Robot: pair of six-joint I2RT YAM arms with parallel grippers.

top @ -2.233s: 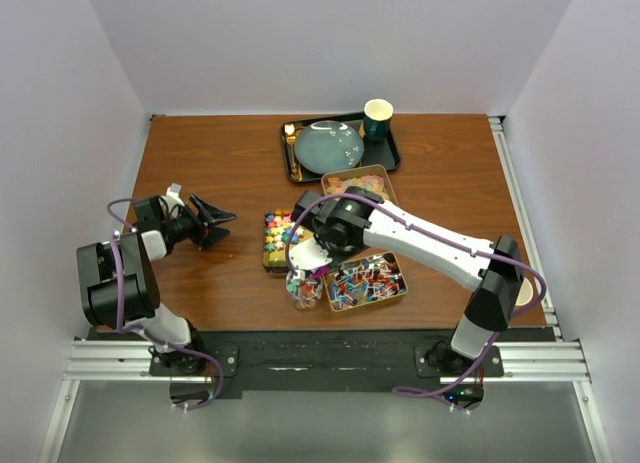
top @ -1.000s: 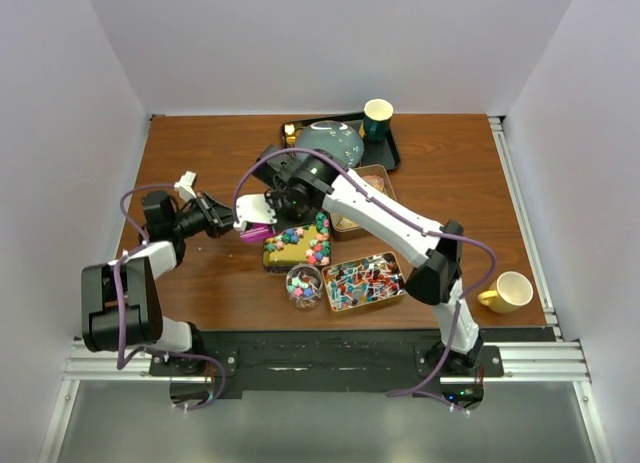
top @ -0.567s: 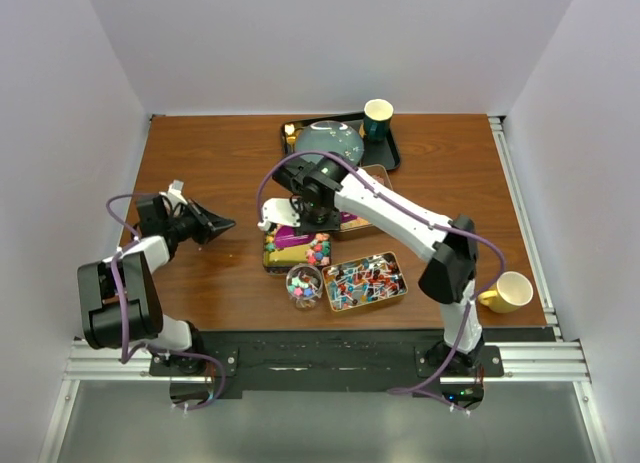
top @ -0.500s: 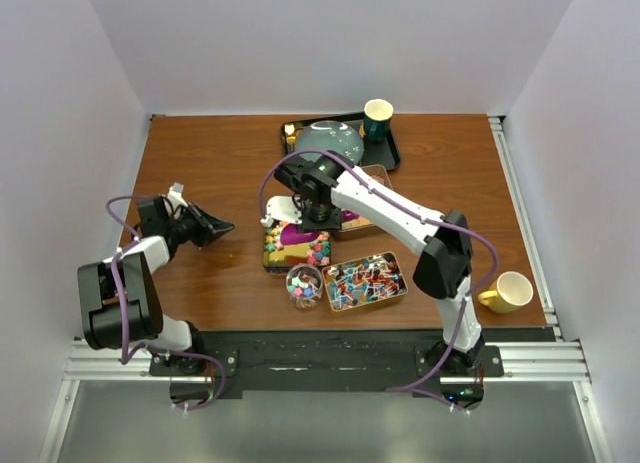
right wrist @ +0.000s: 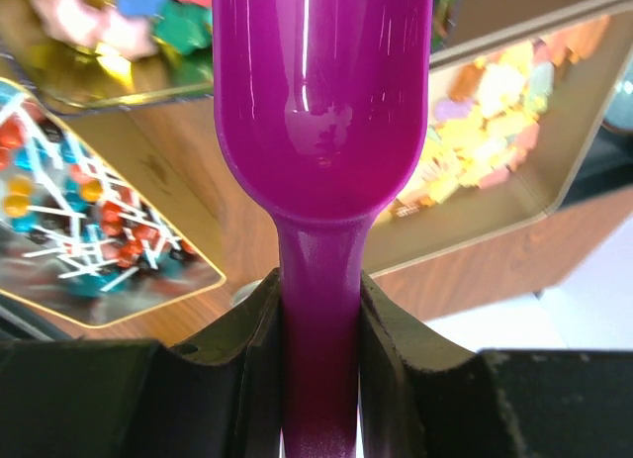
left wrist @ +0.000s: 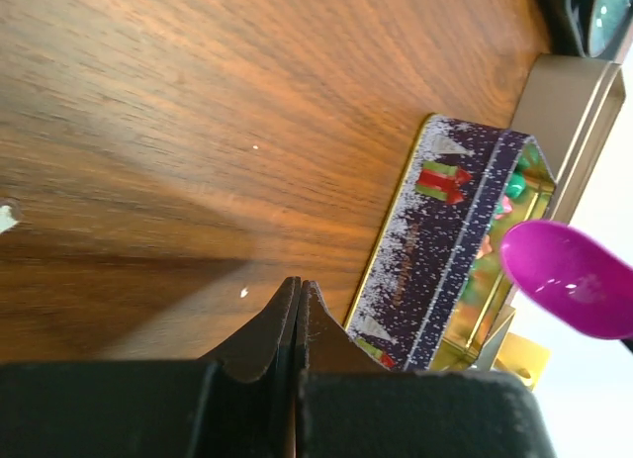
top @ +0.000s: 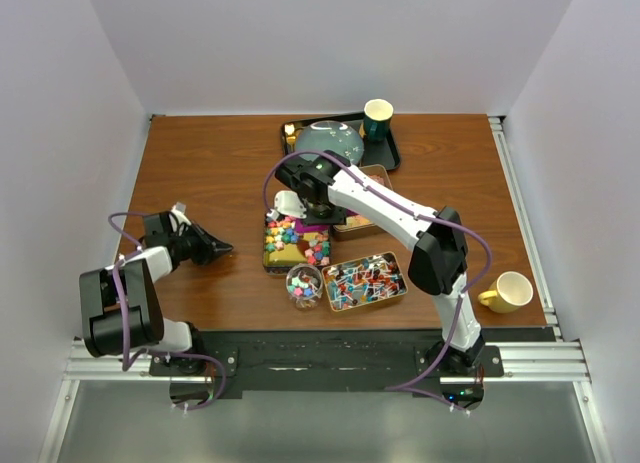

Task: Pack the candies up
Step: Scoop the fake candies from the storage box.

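Right wrist | scoop [right wrist: 321,102] lengthwise from jaws | bowl outward (toward candies [right wrist: 129,8])

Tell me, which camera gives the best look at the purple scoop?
Right wrist view: the purple scoop fills the frame, handle clamped in the right gripper. Left wrist view catches only its bowl at the edge; the top view, just a purple sliver.

star candies [top: 288,231]: bright, multicoloured, loose in the patterned tin [left wrist: 435,250], mid-table | gummies [right wrist: 495,132]: pale yellow-orange-pink, heaped in the plain tin [right wrist: 465,235] just beyond, toward the far edge | wrapped pieces [top: 366,280]: red-blue-white, filling the gold-rimmed tin [top: 404,279] near the front edge | more small coloured sweets in the glass jar [top: 291,279] beside its left end
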